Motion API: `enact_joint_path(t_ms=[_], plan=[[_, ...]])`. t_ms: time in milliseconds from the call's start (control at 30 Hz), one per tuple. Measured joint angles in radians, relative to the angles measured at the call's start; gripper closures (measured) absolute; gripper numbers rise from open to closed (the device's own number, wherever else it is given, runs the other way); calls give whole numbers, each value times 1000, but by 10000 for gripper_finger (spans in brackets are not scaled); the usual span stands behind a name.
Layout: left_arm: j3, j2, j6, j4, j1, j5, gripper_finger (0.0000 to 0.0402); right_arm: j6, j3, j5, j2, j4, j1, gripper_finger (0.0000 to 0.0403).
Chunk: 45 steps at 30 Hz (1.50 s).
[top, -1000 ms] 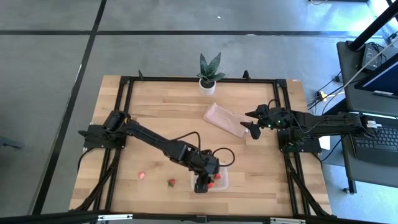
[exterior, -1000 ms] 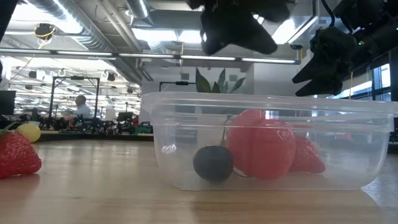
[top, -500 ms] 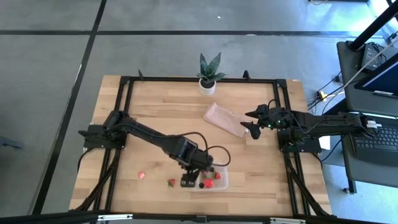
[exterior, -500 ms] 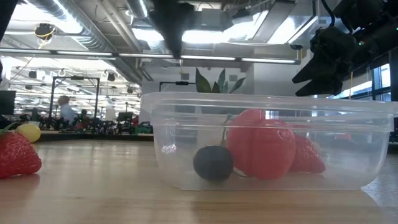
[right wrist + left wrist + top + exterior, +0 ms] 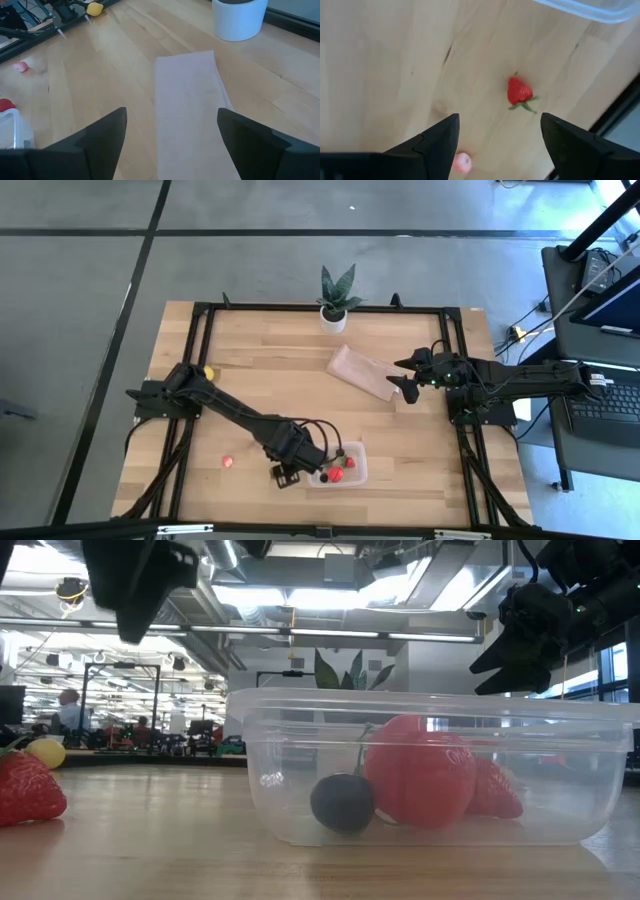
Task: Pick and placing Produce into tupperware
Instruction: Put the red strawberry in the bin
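The clear tupperware (image 5: 430, 765) sits at the table's near edge, holding a strawberry, a round red fruit and a dark berry (image 5: 342, 802). Left gripper (image 5: 497, 132) hovers spread over a loose strawberry (image 5: 519, 92) just left of it. Right gripper (image 5: 170, 125) hangs parted above the tan sheet (image 5: 187, 95).

My left gripper (image 5: 284, 476) hangs low above the table's near edge, fingers (image 5: 437, 140) spread wide. My right gripper (image 5: 404, 376) waits off to the right, also spread.
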Motion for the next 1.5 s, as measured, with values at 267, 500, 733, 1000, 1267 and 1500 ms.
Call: enact_joint_path(t_ms=[267,500,733,1000,1267,1500], plan=[[-143,1,-58,164,-45,3,152,28,0,0,0,0,0,91],[-221,1,-177,221,-71,5,162,30,0,0,0,0,0,91],[-239,1,-255,334,-89,3,171,29,0,0,0,0,0,91],[-239,9,-298,326,-93,-11,173,28,0,0,0,0,0,91],[-238,18,-312,327,-92,-12,173,24,0,-1,0,0,0,91],[-239,57,-318,330,-91,14,173,22,0,0,0,0,0,91]])
